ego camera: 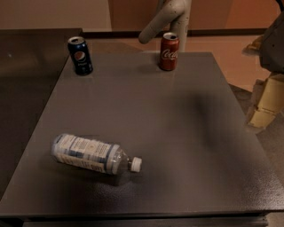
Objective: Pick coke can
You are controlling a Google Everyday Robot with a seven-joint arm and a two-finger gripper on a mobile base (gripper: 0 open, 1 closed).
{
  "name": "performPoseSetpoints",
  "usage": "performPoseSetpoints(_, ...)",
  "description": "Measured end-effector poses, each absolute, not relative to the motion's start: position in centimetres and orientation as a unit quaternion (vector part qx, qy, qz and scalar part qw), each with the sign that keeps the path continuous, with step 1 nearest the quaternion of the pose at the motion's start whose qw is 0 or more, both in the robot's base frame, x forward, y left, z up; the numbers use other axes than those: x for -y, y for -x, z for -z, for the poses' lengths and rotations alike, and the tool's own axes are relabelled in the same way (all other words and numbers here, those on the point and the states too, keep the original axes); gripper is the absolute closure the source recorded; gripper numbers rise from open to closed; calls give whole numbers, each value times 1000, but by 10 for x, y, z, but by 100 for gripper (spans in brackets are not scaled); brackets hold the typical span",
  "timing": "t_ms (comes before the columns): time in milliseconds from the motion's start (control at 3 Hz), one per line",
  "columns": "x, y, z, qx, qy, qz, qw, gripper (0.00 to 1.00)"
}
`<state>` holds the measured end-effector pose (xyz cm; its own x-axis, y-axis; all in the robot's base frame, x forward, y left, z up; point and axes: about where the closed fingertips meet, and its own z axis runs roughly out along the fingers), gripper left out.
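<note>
Overhead, your gripper (163, 40) hung at the table's (177, 133) right edge, fingers (153, 31) spread apart, well away from the upright coke can (169, 54), Pepsi can (80, 55) far left, water bottle (88, 154) lying down front.

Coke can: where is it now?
Camera view: coke can upright at the table's far edge, right of the Pepsi can, with the open gripper well away to the right.

Bare indoor room, lab-like: grey table (177, 133), tan wall (53, 13), claw (163, 39) at table's right edge.
</note>
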<state>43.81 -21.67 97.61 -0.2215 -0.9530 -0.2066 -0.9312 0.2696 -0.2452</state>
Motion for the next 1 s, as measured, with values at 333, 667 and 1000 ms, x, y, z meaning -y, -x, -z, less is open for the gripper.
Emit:
performPoseSetpoints(333,217,-439,-976,-781,603,35,160,0)
performPoseSetpoints(667,218,-457,-974,-786,592,38,176,0)
performPoseSetpoints(1000,221,-485,-973,-793,575,38,198,0)
